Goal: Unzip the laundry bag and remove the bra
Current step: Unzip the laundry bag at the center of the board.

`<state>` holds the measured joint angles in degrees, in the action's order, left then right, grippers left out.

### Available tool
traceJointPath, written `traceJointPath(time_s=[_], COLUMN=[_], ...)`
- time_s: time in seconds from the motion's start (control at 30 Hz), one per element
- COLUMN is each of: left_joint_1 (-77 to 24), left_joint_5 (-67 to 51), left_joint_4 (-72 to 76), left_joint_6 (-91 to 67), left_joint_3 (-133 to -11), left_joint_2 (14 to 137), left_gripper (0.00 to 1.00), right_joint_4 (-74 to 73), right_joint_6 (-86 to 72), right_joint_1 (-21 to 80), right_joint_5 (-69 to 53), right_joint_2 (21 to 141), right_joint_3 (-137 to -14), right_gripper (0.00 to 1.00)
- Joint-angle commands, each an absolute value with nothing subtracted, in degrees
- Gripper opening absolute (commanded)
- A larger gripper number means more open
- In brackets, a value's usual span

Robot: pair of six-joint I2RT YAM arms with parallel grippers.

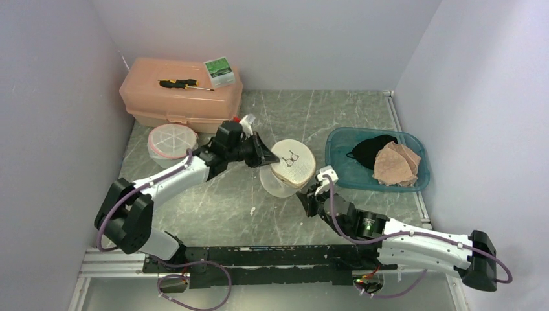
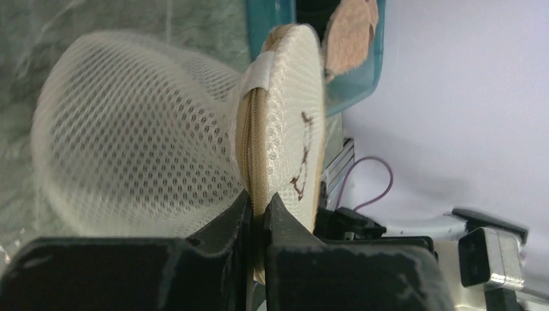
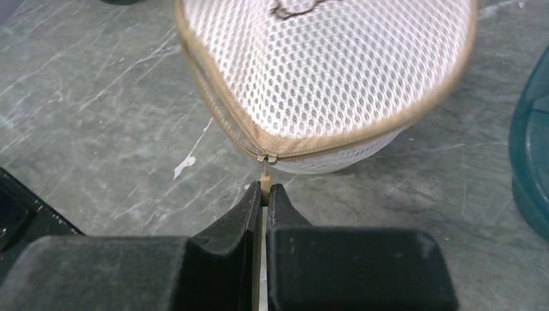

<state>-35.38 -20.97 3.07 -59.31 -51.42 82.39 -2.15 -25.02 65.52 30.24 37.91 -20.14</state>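
The round white mesh laundry bag (image 1: pixel 289 170) with a beige zipper band is held tilted above the table centre. My left gripper (image 1: pixel 264 155) is shut on the bag's zipper rim (image 2: pixel 259 162) from the left. My right gripper (image 1: pixel 312 192) is shut on the beige zipper pull (image 3: pixel 265 183), just below the slider (image 3: pixel 266 158) at the bag's (image 3: pixel 324 78) near edge. The zipper looks closed along the part that shows. The bra inside is hidden by the mesh.
A teal bin (image 1: pixel 377 178) holding black and beige garments sits right of the bag. A round clear plastic container stands at the left. A pink toolbox (image 1: pixel 181 94) with a screwdriver and a small box stands at the back left.
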Motion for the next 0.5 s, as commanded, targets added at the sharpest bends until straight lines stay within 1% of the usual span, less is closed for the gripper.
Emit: traceJointPath(time_s=[0.0,0.07,0.17,0.2,0.27,0.33,0.37,0.4,0.47], left_joint_1=[-33.98,-33.68,-33.38,-33.40,-33.25,-33.07,-32.89,-32.80,-32.69], left_joint_5=[-31.02,-32.53,-33.47,-33.40,-29.96,-26.35,-23.99,-21.91,-16.69], left_joint_4=[-5.91,-9.04,-4.30,-0.82,-1.94,-3.06,-3.79,-4.78,-8.14], left_joint_6=[-43.64,-41.58,-43.21,-43.58,-44.83,-45.33,-46.09,-46.47,-47.97], left_joint_3=[-63.46,-66.29,-62.97,-60.36,-58.33,-56.29,-55.28,-54.28,-52.88], left_joint_2=[86.00,88.68,91.10,91.38,91.04,88.46,85.69,83.30,78.47], left_gripper=[0.11,0.13,0.16,0.23,0.49,0.66,0.74,0.79,0.86], right_joint_4=[-2.13,-0.79,1.29,1.78,1.68,1.82,2.03,2.24,2.60], right_joint_6=[-24.39,-25.95,-28.86,-29.58,-30.87,-31.42,-31.60,-31.75,-31.82], right_joint_1=[70.70,71.45,71.60,71.60,71.62,71.56,71.57,71.58,71.57], right_joint_5=[36.10,36.57,36.38,36.36,36.68,36.81,36.80,36.76,36.80], right_joint_2=[39.56,40.73,42.54,43.14,44.63,45.67,46.05,46.25,46.57], right_joint_3=[-23.03,-22.23,-20.55,-20.16,-19.97,-19.87,-19.80,-19.75,-19.67], right_gripper=[0.00,0.00,0.00,0.00,0.00,0.00,0.00,0.00,0.00])
